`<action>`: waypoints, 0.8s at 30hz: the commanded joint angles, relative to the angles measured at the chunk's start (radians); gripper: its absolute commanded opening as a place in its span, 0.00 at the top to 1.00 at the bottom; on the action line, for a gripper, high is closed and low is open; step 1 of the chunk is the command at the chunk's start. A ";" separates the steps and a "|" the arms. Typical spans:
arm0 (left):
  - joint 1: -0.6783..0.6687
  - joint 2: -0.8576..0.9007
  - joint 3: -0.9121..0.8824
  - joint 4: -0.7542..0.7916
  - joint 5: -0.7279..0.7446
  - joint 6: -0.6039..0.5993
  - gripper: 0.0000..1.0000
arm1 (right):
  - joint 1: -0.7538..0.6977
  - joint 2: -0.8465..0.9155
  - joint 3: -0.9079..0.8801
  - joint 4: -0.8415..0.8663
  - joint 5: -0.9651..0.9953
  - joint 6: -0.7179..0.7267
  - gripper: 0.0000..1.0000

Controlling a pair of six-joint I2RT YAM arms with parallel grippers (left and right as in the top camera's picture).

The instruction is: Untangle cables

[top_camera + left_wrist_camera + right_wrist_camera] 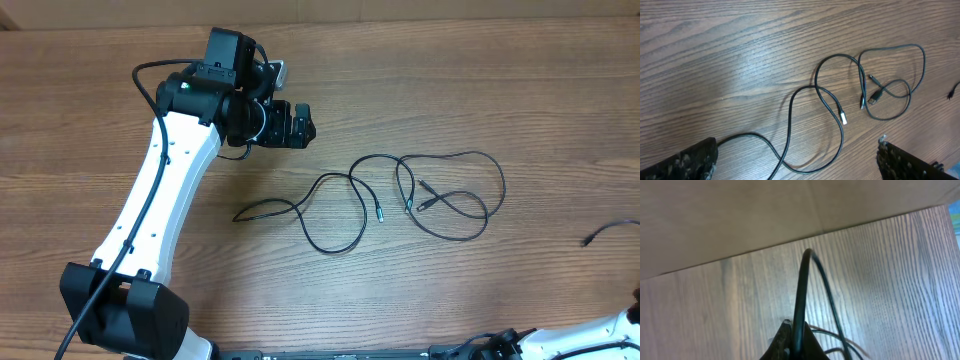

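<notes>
Light, limp and thin, the cables (350,176) are spread in loose loops about the bench's (500,80) middle; a pinch beside a plug (380,214) is advised. The left jaws are seen wide apart, empty; the right jaws are closed.

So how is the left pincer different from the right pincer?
The left pincer is wide open; the right pincer is squeezed shut. The left pincer holds nothing, up above the table near the loose cables; the right pincer pinches a black cord that arches up from its tips. Both are dark, with two fingers.
</notes>
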 commanded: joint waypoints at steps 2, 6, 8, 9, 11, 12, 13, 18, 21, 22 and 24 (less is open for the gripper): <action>-0.003 0.010 0.014 0.001 -0.007 0.004 0.00 | -0.055 0.033 0.018 -0.006 0.003 0.008 0.96; -0.004 0.010 0.014 0.001 -0.007 0.004 0.00 | -0.120 0.037 0.018 -0.034 0.002 0.087 0.96; -0.004 0.010 0.014 0.001 -0.007 0.004 0.00 | -0.160 0.037 0.018 -0.039 -0.011 0.100 0.96; -0.004 0.010 0.014 0.001 -0.007 0.004 0.01 | -0.178 0.037 0.018 -0.040 -0.018 0.105 0.96; -0.004 0.010 0.014 0.001 -0.007 0.004 0.00 | -0.213 0.037 0.018 -0.039 -0.037 0.109 0.96; -0.004 0.010 0.014 0.001 -0.007 0.004 0.00 | -0.228 0.037 0.018 -0.038 -0.052 0.108 0.96; -0.003 0.010 0.014 0.001 -0.007 0.004 0.00 | -0.240 0.037 0.018 -0.036 -0.066 0.109 0.95; -0.004 0.010 0.014 0.001 -0.007 0.004 0.00 | -0.263 0.037 0.018 -0.023 -0.103 0.108 0.94; -0.004 0.010 0.014 0.001 -0.007 0.004 0.00 | -0.255 0.037 0.018 -0.019 -0.103 0.108 0.93; -0.003 0.010 0.014 0.001 -0.007 0.004 0.00 | -0.249 0.037 0.018 -0.018 -0.102 0.107 0.93; -0.004 0.010 0.014 0.001 -0.007 0.004 0.00 | -0.240 0.037 0.018 -0.016 -0.102 0.104 0.91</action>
